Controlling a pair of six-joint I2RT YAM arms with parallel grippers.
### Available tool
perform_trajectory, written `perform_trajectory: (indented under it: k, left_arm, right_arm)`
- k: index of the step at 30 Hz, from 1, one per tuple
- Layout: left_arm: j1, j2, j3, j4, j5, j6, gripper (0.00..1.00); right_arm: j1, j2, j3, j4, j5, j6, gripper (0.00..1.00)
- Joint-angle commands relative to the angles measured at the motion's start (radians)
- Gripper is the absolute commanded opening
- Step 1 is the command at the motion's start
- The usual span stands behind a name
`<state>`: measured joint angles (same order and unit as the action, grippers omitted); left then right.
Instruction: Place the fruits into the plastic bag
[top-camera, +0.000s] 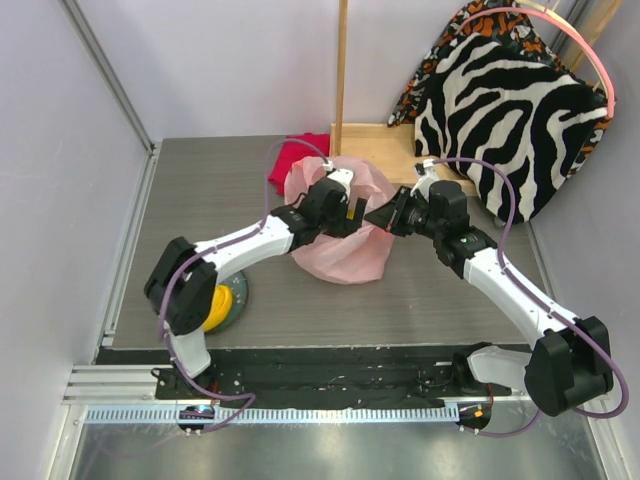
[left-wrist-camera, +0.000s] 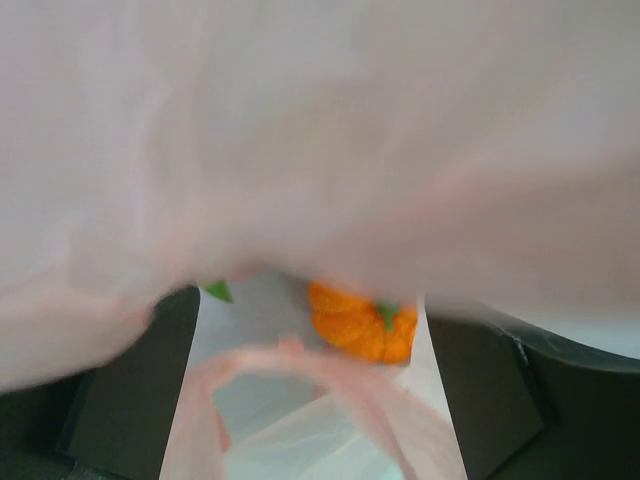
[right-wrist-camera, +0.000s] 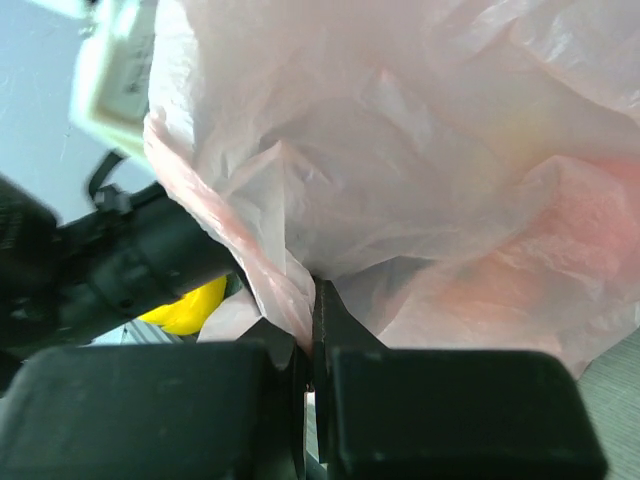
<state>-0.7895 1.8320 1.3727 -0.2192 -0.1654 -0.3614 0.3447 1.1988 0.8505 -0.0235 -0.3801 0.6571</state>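
The pink plastic bag (top-camera: 345, 235) stands in the middle of the table. My right gripper (top-camera: 385, 218) is shut on the bag's thin film (right-wrist-camera: 290, 290) at its right rim. My left gripper (top-camera: 345, 210) is at the bag's mouth with its dark fingers (left-wrist-camera: 125, 400) spread open. An orange fruit (left-wrist-camera: 362, 322) lies loose inside the bag beyond them, and a scrap of green (left-wrist-camera: 218, 291) shows beside it. A pink handle loop (left-wrist-camera: 330, 375) crosses between the fingers. Yellow bananas (top-camera: 215, 308) rest on the plate, partly hidden under the left arm, and also show as bananas (right-wrist-camera: 190, 308) in the right wrist view.
A green plate (top-camera: 240, 298) sits at the near left. A magenta cloth (top-camera: 296, 154) lies behind the bag. A zebra-striped cushion (top-camera: 510, 115) and a wooden frame (top-camera: 343, 80) stand at the back right. White walls close off the left side and the back.
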Motion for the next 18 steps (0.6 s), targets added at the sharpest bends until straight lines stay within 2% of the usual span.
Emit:
perform_trajectory:
  k: [1,6,10,18]
  left_arm:
    - [0.004,-0.182,-0.066,0.089,0.038,0.050,1.00]
    - [0.004,-0.352,-0.302,0.280,0.099,0.136,1.00]
    - [0.004,-0.453,-0.369,0.293,0.150,0.182,1.00]
    - [0.010,-0.596,-0.397,0.319,0.053,0.150,1.00]
  right_arm:
    - [-0.004,-0.013,0.007,0.034,0.020,-0.011,0.01]
    - [-0.003,-0.013,0.004,0.034,0.026,-0.011,0.01]
    - [-0.004,-0.004,0.004,0.034,0.030,-0.014,0.01]
    - [-0.003,0.010,0.004,0.036,0.030,-0.014,0.01]
